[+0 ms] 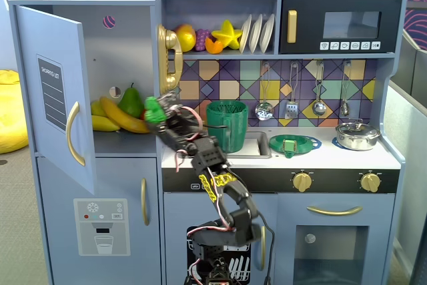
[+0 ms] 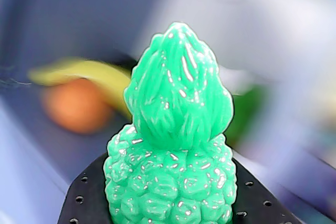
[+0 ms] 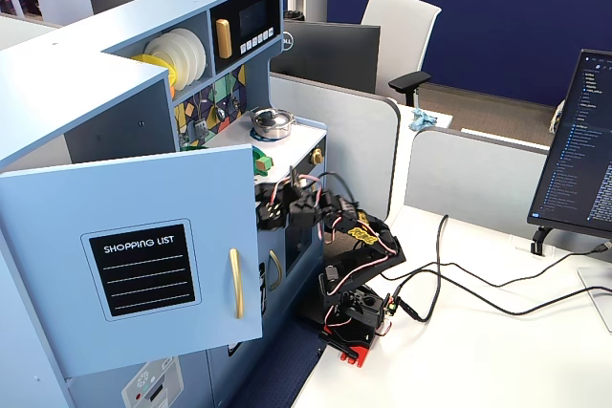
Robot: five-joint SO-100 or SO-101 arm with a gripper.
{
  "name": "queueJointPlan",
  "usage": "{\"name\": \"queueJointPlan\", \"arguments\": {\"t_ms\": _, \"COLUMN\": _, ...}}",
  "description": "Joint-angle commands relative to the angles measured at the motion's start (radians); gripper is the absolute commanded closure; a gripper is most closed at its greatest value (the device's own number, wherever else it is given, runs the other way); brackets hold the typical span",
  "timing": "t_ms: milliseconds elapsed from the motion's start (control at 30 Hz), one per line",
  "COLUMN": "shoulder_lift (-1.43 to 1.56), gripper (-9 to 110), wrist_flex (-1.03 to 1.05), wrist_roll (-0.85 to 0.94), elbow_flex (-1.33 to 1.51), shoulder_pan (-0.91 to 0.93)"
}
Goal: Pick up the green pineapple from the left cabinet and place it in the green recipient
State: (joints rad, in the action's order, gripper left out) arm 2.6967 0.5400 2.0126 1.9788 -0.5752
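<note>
Pineapple [image 1: 153, 109] sits pinched in the hand [image 1: 160, 114], crown pointing up and left in a fixed view, just outside the open mouth of the left cabinet [image 1: 127, 51]. Wrist view fills with it: green pineapple [image 2: 173, 156], bumpy body low, leafy crown upright, black fingers [image 2: 84, 198] pressed against both sides of the body. Background there is blurred; a yellow streak and an orange blob lie behind.

Cabinet door [image 1: 57, 91] stands swung wide, gold handle [image 1: 73, 133] and grey label facing out. On the shelf inside: bananas [image 1: 120, 117] lying flat, dark green pear [image 1: 131, 101] upright behind them.

Green recipient [image 1: 227, 125] stands in the sink, right of the hand and apart from it. Flat green dish [image 1: 289, 144] further right, then a steel pot [image 1: 357, 135].

From the side, in another fixed view, the arm [image 3: 354, 246] reaches from its base toward the kitchen; hand and fruit mostly hidden behind the open door [image 3: 143, 265].
</note>
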Motion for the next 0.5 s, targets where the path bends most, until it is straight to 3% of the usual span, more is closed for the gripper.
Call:
{"name": "queueJointPlan", "arguments": {"t_ms": 0, "shoulder_lift": 0.037, "gripper": 101, "wrist_flex": 0.087, "wrist_roll": -0.057, "elbow_flex": -0.124, "shoulder_pan": 0.204}}
{"name": "queueJointPlan", "arguments": {"t_ms": 233, "shoulder_lift": -0.184, "gripper": 101, "wrist_flex": -0.055, "wrist_roll": -0.17, "elbow_flex": -0.202, "shoulder_pan": 0.509}}
{"name": "queueJointPlan", "arguments": {"t_ms": 467, "shoulder_lift": -0.515, "gripper": 101, "wrist_flex": -0.21, "wrist_roll": -0.337, "elbow_flex": -0.38, "shoulder_pan": 0.629}}
